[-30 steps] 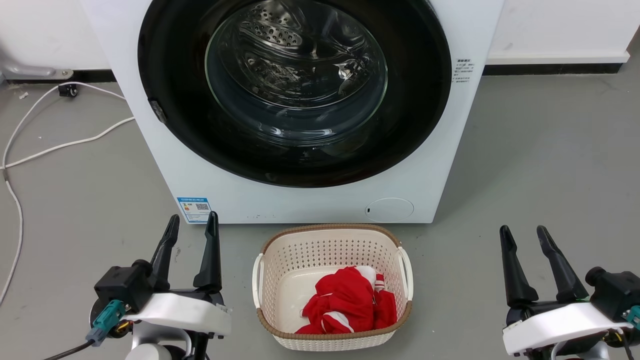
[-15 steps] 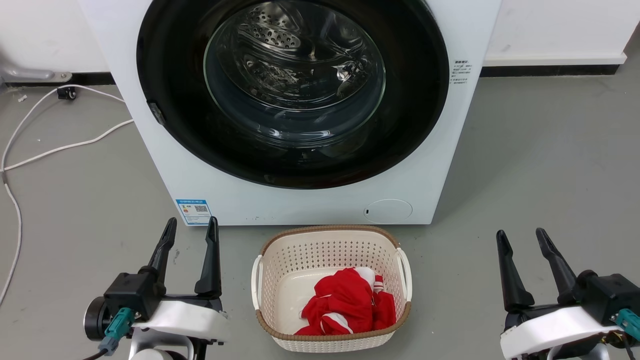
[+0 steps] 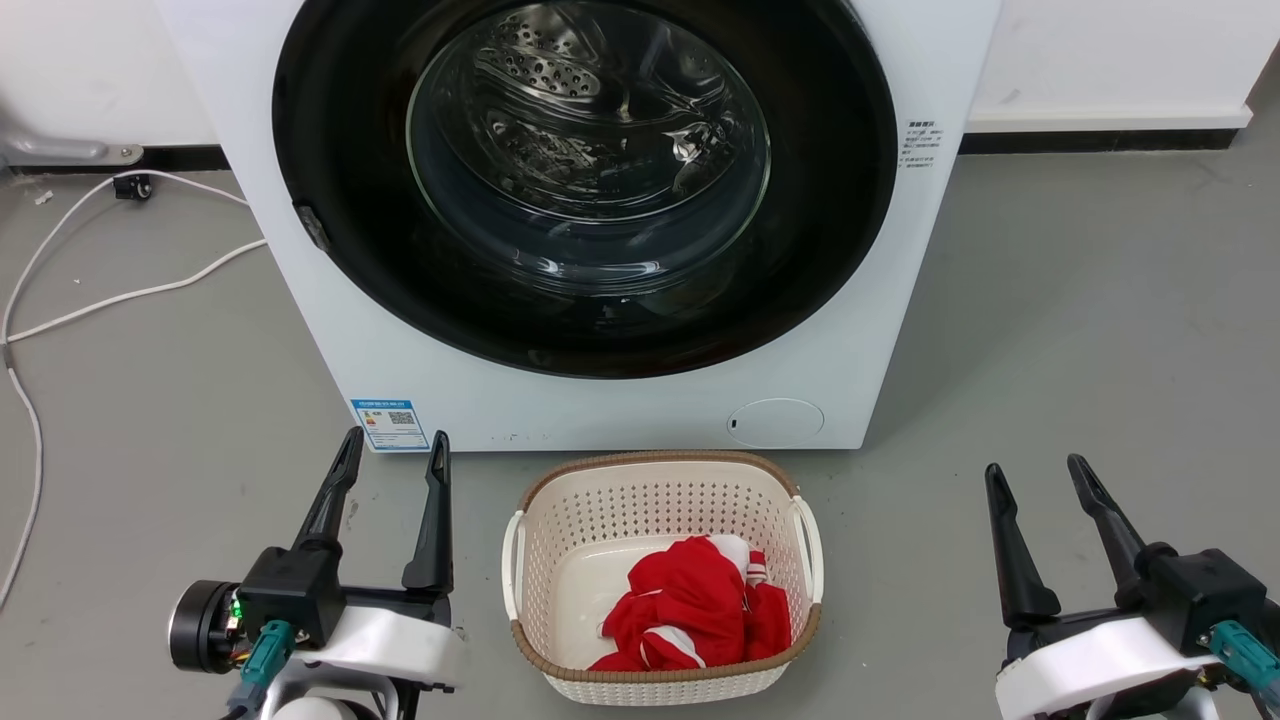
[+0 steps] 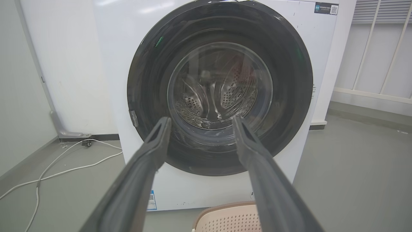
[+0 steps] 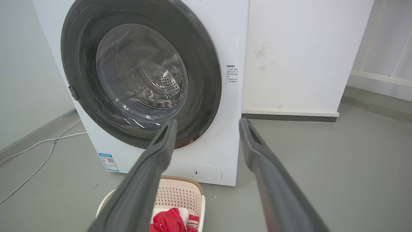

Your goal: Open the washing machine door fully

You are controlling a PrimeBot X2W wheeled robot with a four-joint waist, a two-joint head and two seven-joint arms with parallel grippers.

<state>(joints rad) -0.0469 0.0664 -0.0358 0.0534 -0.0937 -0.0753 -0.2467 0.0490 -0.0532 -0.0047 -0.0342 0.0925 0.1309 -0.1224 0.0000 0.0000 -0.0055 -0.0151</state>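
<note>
Basket (image 3: 650, 505) w/ red cloth (image 3: 690, 610) inside; L hand (image 3: 396, 440), R hand (image 3: 1033, 466) both spread apart.

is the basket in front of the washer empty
No, a red and white garment lies bunched in the bottom of the cream basket.
</note>
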